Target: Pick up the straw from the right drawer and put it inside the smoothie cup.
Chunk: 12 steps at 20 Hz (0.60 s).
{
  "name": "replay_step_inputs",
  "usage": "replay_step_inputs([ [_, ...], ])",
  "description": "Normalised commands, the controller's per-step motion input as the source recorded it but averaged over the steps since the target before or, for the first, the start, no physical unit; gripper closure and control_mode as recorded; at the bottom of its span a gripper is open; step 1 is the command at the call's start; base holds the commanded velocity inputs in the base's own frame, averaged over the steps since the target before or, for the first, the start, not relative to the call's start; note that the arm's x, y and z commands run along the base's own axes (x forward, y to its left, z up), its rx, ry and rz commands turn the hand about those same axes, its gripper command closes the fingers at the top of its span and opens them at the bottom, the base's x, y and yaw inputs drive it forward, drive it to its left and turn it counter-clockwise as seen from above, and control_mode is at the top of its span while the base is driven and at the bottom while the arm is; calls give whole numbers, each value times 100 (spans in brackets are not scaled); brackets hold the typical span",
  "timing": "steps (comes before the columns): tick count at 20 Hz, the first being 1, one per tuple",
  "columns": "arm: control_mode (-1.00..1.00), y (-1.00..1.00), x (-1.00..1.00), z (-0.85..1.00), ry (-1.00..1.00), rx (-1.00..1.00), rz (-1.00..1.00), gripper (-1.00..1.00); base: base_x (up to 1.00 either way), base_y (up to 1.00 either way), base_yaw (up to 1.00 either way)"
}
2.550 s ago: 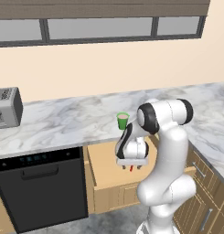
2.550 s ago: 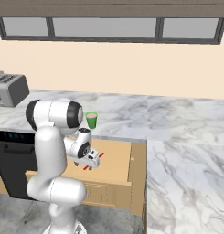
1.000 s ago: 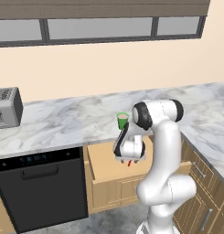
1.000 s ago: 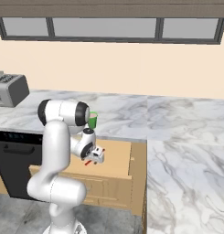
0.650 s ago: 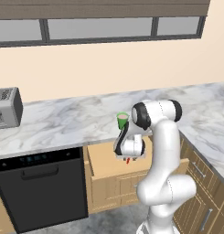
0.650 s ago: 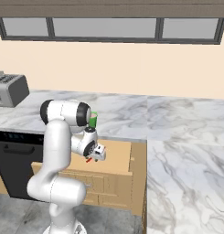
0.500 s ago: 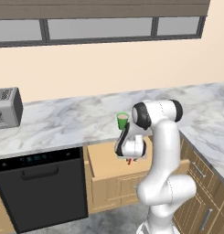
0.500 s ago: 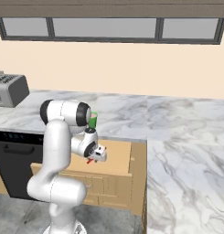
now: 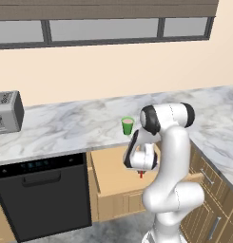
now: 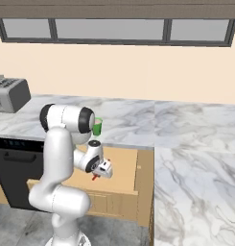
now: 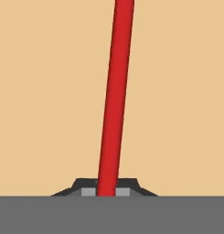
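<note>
A smooth, matt red straw (image 11: 114, 100) is held above the plain tan, unpatterned bottom of the light-wood right drawer (image 9: 111, 172). The counter (image 9: 65, 130) above is grey-veined white marble with a soft sheen. The smoothie cup (image 9: 128, 126) looks like smooth green plastic, the toaster (image 9: 6, 112) brushed grey metal, and the dishwasher (image 9: 42, 197) front flat matt black.

light: bright, even, flat | shadows: faint, soft | glare: none | focus: sharp rendered edges, slightly coarse
</note>
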Motion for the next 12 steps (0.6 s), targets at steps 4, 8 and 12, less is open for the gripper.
replay_step_inputs([
  [4,-100,-9,-18,1,0,0,-8,100,0,0,0],
  [8,-100,0,-3,44,1,0,-5,100,0,0,0],
  [12,-100,0,-3,66,5,0,-3,100,0,0,0],
])
